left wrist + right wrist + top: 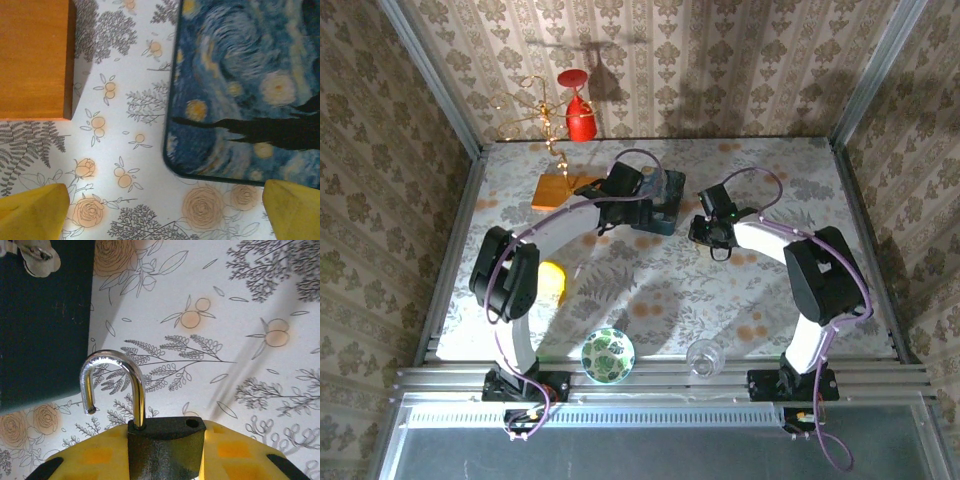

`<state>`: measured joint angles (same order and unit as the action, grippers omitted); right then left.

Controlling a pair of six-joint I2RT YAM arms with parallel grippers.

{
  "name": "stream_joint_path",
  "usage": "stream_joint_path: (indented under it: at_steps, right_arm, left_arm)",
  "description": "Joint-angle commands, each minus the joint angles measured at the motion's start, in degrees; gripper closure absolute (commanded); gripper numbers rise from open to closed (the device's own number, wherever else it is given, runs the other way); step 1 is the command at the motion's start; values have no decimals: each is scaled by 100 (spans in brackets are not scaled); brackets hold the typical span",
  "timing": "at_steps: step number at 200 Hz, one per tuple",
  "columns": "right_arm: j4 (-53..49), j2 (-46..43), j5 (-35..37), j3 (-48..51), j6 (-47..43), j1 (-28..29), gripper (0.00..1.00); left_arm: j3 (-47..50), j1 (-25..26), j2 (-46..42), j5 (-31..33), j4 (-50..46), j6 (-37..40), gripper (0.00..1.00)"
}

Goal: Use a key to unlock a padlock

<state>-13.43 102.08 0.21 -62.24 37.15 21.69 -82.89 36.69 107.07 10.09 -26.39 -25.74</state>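
Observation:
My right gripper (167,462) is shut on the dark body of the padlock (160,435), yellow pads on either side. The chrome shackle (112,375) stands open: one leg sits in the body, and the free end hangs clear to the left of its empty hole. A silvery key (35,257) shows at the top left over the dark tin (45,325); whether it touches the tin I cannot tell. From above, the right gripper (713,235) hovers right of the tin (660,205). My left gripper (165,215) is open and empty above the tablecloth, beside the blue painted tin (240,85).
An orange wooden block (32,57) lies left of the tin, also seen from above (560,188). A red ornament (578,110) and gold wire stand (535,110) sit at the back. Near the front are a yellow object (552,280), a patterned bowl (608,355) and a glass (702,357).

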Motion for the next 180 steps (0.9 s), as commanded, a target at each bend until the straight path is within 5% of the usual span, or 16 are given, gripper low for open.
stream_joint_path:
  at_steps: [1,67,124,180]
  right_arm:
    - [-76,-302,251,51,-15,-16,100]
    - [-991,-576,124,104,-323,-233,100]
    - [-1356,-380,-314,-51,-655,-537,100]
    - [-1911,130,-496,-345,-1081,-851,99]
  left_arm:
    - [-285,107,-66,183,-242,231,0]
    - [-1496,668,770,675,-765,907,0]
    - [-2972,1177,1939,1814,-1744,1669,0]
    - [-2715,1227,1913,2093,-1800,1679,0]
